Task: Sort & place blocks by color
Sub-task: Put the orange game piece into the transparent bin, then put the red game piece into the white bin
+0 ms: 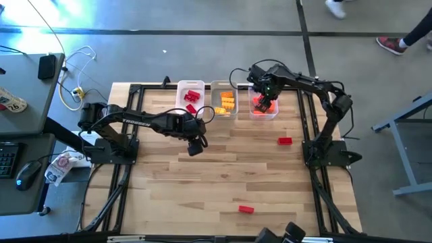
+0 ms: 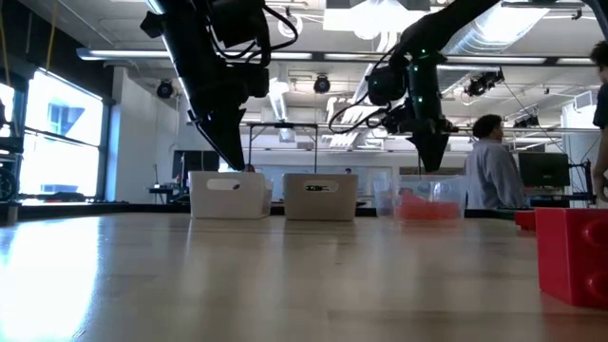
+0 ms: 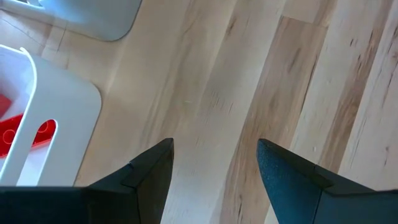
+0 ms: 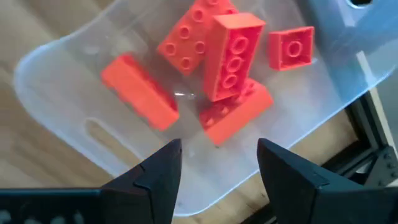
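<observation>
Three bins stand in a row at the table's far edge. The left bin (image 1: 181, 101) holds red blocks (image 1: 192, 96), the middle bin (image 1: 214, 101) yellow-orange blocks (image 1: 227, 102), and the right bin (image 4: 56, 62) several orange-red blocks (image 4: 233, 56) lying in a loose heap on its floor. My right gripper (image 4: 219, 155) hangs open above the right bin, pointing down, with nothing between its fingers. My left gripper (image 3: 214, 155) is open over bare wood just in front of the left bin (image 3: 62, 106). Two red blocks (image 1: 285, 141) (image 1: 246, 209) lie loose on the table.
The black frame rails (image 1: 307, 121) run along the table's sides. A large red block (image 2: 575, 252) shows close to the low camera at the right. People stand in the room beyond the table. Open wood lies across the table's middle (image 1: 223, 169).
</observation>
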